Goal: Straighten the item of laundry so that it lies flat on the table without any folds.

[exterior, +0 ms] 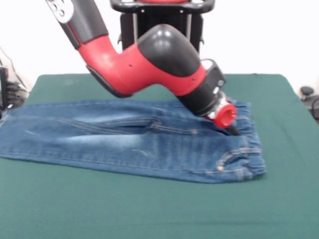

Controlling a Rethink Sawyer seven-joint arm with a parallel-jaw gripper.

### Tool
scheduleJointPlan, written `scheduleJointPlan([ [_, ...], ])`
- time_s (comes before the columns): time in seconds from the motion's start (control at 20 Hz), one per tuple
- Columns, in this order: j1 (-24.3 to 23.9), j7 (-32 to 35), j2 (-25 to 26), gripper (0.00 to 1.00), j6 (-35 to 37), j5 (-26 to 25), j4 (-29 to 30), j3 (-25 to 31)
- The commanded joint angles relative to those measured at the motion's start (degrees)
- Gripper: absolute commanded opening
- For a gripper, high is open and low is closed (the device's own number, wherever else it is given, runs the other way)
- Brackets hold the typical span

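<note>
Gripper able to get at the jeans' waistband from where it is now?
Probably yes. The gripper is already down on the jeans next to the gathered waistband, and nothing lies between them. Whether it is open is not visible.

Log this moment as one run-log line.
gripper: down on jeans near waistband, jaws hidden | jeans: spread on table, creased

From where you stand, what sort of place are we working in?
Probably a robotics lab test bench: a green felt-topped table, plain white wall behind, cables at the left edge, and only the jeans laid out.
</note>
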Motion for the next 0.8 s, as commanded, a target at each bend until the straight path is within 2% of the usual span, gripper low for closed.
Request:
scheduleJointPlan([
  [0.05, 9.14, 3.59, 19.42, 1.00, -20.79, 0.15, 2.76, 10.47],
  [0.6, 10.73, 5.14, 19.34, 1.00, -23.31, 1.02, 2.46, 11.24],
  [0.7, 12.08, 6.72, 17.53, 1.00, -24.01, 2.33, 2.82, 10.75],
  [0.8, 15.98, 10.85, 10.92, 1.00, -25.41, 5.03, 4.25, 6.64],
])
